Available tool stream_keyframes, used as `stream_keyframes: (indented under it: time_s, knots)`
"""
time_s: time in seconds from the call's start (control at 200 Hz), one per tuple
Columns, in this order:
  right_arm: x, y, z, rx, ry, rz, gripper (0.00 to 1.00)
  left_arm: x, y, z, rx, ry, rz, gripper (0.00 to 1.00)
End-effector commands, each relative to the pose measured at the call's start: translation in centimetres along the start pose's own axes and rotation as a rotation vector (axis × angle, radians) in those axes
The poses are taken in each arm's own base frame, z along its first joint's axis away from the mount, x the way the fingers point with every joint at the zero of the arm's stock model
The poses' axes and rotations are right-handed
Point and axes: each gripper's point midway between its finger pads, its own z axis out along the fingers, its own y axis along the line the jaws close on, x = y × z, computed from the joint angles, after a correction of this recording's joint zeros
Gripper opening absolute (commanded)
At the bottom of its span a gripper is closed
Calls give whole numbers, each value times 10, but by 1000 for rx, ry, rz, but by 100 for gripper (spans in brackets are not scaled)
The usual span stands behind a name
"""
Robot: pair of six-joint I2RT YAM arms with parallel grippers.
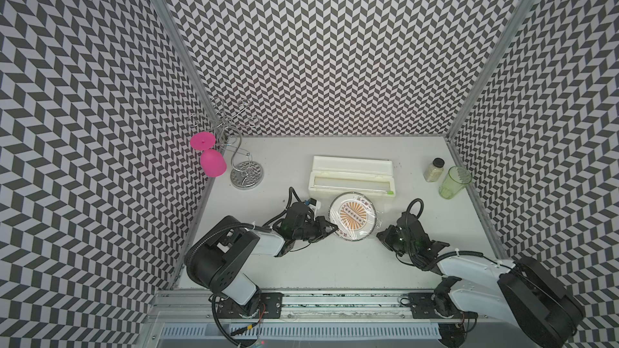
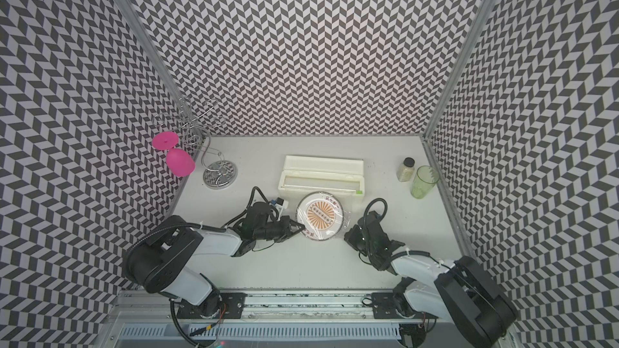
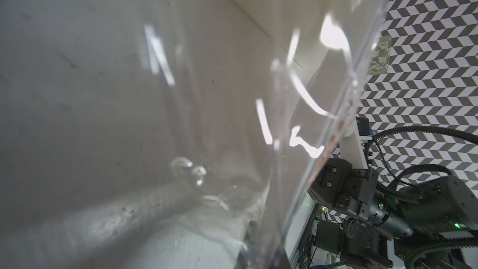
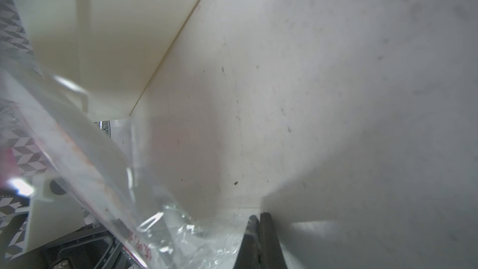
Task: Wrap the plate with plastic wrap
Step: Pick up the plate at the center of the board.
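The left gripper (image 1: 330, 228) and right gripper (image 4: 256, 229) sat closed either side of the plate (image 1: 355, 215), and plastic wrap (image 4: 181, 231) bunched beside their fingertips risked clinging and peeling off.

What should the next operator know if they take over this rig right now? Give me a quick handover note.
Left gripper: shut at the plate rim on its own side. I cannot tell whether it pinches the plastic wrap.
Right gripper: shut, low at the plate's opposite edge, with bunched wrap beside it.
Plate: on the table, directly in front of the open dispenser box.
Done: wrap lies over the plate's top, wrinkled at the edges.
Left: probably tucking the loose edges under the rim, then letting go. It is unclear whether the wrap is cut from the roll.
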Motion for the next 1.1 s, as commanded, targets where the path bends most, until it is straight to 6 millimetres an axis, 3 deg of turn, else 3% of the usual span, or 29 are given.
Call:
stream_keyframes:
  time_s: [0.0,0.195,0.225,0.346,0.456,0.576,0.711,0.861,0.941,1.002,1.097]
  knots:
    - [5,-42,-5,139,17,39,0,5,-19,-9,60,36,27,0]
    - [-11,-11,1,38,-22,-7,0,16,-33,-14,121,91,34,0]
    - [-22,13,2,-22,-45,-27,0,17,-33,-13,127,102,32,0]
    - [-45,54,8,-147,-65,-72,0,23,-38,-13,158,138,28,0]
    - [-46,93,7,-302,-1,-138,21,27,-38,-14,161,160,32,0]
    - [-37,108,-3,-377,50,-198,43,26,-37,-15,165,164,34,0]
    - [-26,87,-6,-298,111,-238,64,19,-37,-18,184,148,12,0]
    - [-44,15,-10,18,136,-243,70,9,-31,-25,180,131,-25,0]
    - [-52,-14,-19,146,135,-214,71,4,-28,-28,176,122,-37,0]
    - [-55,-23,-27,203,125,-203,71,2,-29,-28,178,119,-35,0]
    - [-62,-20,-43,218,88,-184,71,0,-30,-28,176,119,-27,0]
